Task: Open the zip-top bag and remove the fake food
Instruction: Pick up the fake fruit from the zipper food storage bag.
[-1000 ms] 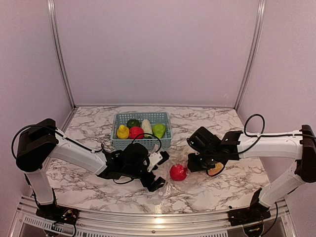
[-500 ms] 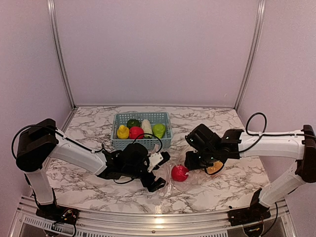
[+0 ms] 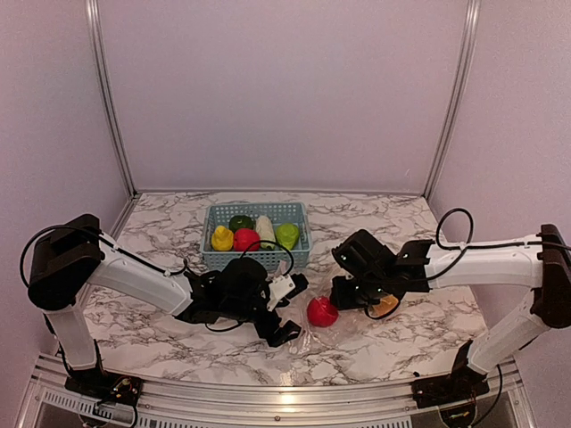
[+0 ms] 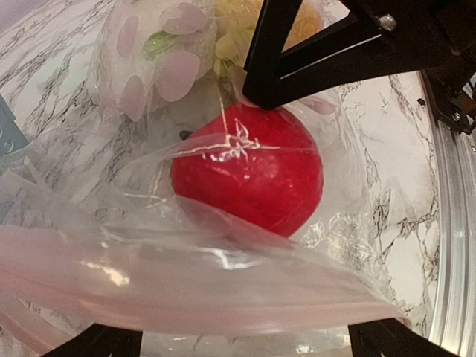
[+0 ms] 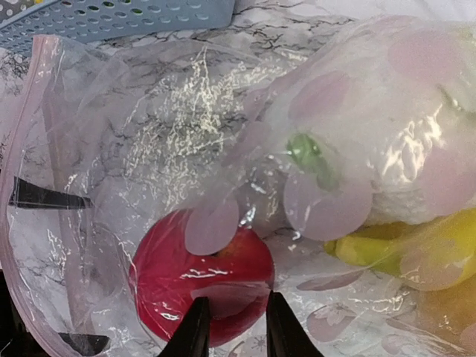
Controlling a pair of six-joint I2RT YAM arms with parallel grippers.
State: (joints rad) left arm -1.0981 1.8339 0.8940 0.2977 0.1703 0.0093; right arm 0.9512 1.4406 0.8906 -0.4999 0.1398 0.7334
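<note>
Top external view showed the right end effector (image 3: 340, 296) shifted slightly toward 9 o'clock compared with a second earlier, so that it stood at the 2 o'clock edge of the red apple (image 3: 322, 311). The apple lay where it had been, inside the zip-top bag (image 3: 302, 337) on the marbled table (image 3: 178, 343). The right jaws had narrowed over that second. In the right wrist view they stood close together with a slim gap, tips against the film over the apple, and whether they pinched plastic could not be told. The left end effector (image 3: 289, 309) had not moved: it was released, jaws spread wide at the apple's 9 o'clock, with the bag's pale zipper edge lying across the space between them. A banana (image 5: 387, 249) also sat in the bag. The blue basket (image 3: 219, 259) stood at 11 o'clock of the left end effector.
</note>
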